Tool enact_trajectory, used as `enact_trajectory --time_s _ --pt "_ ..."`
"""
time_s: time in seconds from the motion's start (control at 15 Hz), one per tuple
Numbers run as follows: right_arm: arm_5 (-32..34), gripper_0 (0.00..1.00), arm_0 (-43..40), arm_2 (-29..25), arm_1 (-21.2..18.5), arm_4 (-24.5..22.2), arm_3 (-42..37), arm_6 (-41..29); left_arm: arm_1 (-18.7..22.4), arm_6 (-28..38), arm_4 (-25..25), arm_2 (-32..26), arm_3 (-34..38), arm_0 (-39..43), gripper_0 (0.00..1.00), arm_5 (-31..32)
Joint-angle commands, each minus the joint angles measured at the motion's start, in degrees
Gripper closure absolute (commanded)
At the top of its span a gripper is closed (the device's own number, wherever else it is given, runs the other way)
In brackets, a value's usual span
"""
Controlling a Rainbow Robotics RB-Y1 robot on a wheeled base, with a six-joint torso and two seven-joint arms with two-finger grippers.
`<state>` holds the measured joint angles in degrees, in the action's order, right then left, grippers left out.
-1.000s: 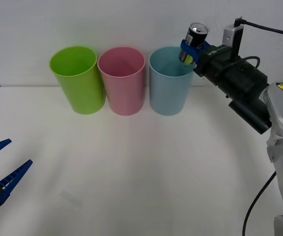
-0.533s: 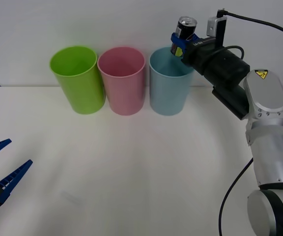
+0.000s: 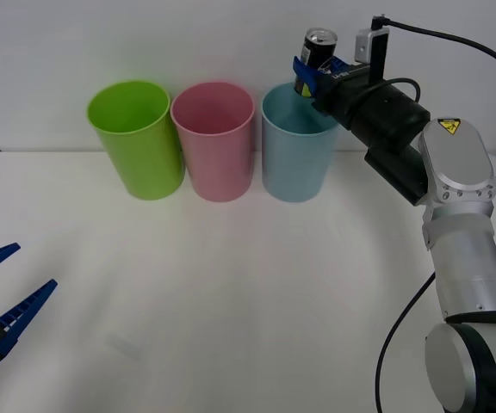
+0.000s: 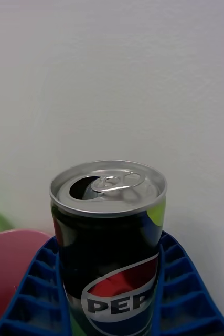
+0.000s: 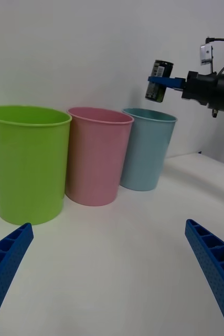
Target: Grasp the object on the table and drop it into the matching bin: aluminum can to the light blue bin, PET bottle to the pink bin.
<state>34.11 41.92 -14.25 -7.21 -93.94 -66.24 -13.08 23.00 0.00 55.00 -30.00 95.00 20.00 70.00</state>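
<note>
The right gripper [image 3: 313, 76] grips the aluminum can [image 3: 315, 60] upright above the light blue bin [image 3: 295, 155], while the left gripper [image 3: 3, 297] rests spread open well above the table [image 3: 248, 292].

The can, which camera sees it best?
The right wrist view: the can is close, its pull-tab top plain, held in the right pincer. The front and left wrist views show it small, above the light blue bin.

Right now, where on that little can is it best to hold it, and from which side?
Round its dark middle, from the side. The aluminum can stands upright, with straight walls. The right gripper grips it so, over the light blue bin. The left gripper waits, open.
</note>
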Motion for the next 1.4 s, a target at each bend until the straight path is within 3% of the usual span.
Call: enact_trajectory --time_s 0.07,0.53,0.93,1.4 --pt "0.34 0.0 0.0 0.01 0.0 0.07 -0.03 0.6 0.0 0.0 0.0 0.0 0.0 0.0 0.0 0.0" --pt "5.35 0.0 -0.7 -1.92 0.0 0.95 -0.56 0.86 0.0 0.0 0.0 0.0 0.0 0.0 0.0 0.0" --pt "10.8 0.0 -9.23 -1.75 -1.41 1.92 -11.01 0.42 0.0 0.0 0.0 0.0 0.0 0.0 0.0 0.0" --pt "12.03 0.0 -26.72 5.99 -11.34 14.4 -25.6 1.3 0.0 0.0 0.0 0.0 0.0 0.0 0.0 0.0"
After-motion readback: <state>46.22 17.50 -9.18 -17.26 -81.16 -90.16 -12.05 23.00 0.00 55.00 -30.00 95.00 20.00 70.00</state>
